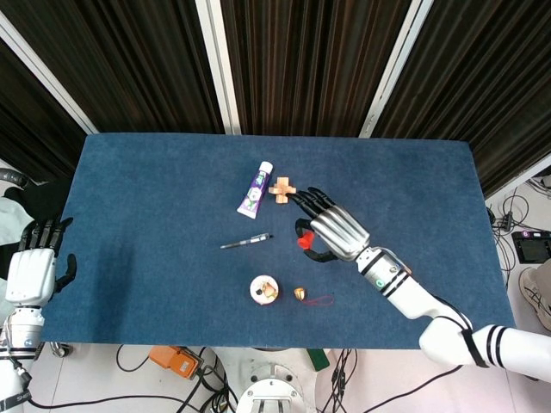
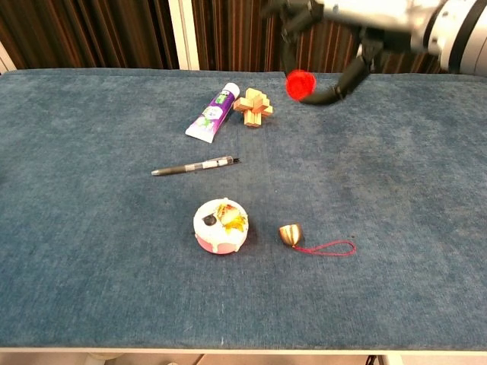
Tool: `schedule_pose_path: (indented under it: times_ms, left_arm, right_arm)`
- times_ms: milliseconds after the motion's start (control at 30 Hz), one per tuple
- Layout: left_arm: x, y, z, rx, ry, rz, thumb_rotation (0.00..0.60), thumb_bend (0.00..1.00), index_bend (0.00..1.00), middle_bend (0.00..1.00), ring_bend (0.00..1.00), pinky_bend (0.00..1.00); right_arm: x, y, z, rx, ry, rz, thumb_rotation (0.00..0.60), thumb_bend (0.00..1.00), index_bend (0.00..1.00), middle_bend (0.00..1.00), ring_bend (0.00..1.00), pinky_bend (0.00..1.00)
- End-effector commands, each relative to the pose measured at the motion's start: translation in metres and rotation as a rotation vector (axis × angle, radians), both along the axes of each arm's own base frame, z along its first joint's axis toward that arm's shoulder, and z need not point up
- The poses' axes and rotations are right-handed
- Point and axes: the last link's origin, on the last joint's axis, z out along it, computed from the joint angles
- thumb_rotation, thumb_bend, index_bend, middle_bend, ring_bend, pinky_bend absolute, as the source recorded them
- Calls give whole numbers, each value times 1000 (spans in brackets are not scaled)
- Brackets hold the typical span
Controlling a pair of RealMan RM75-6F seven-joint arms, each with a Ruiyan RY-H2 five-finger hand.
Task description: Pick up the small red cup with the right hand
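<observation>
Right hand [image 2: 342, 30] sits top right of the chest view, pinching the red cup [image 2: 300, 84] just under its palm, well clear of the table [image 2: 411, 228]. Left hand [image 1: 34, 262] is way off at the far left edge, empty, fingers apart.

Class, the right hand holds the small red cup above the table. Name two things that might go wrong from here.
1. The right hand seems to pinch the small red cup only at the fingertips, so it might slip and drop.
2. The cup hangs close to the wooden puzzle and the purple tube; if it falls, it may knock or roll into them.
</observation>
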Motion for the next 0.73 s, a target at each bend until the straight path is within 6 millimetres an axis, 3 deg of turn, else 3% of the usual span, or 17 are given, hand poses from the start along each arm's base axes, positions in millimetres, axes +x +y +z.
schedule_pose_path:
  times_ms: [33,167,367,733]
  left_arm:
    - [0,0,0,-1,-1,0,600,534,112,24,58,43]
    - [1,-1,0,-1,1,-7,600,534,112,24,58,43]
    - [-1,1,1,4,-6,-4,600,534,112,24,58,43]
    - [-1,1,1,0,-7,-8,600,534,112,24,58,43]
  right_arm:
    - [21,9,25,-48,-58,64,600,502,612,82,102,36]
    - [23,19,41,-57,-117,78,600,502,612,85,103,38]
    - [24,18,60,-102,-183,90,600,502,613,85,104,43]
    - [30,16,65,-122,-170,101,600,502,614,85,104,58]
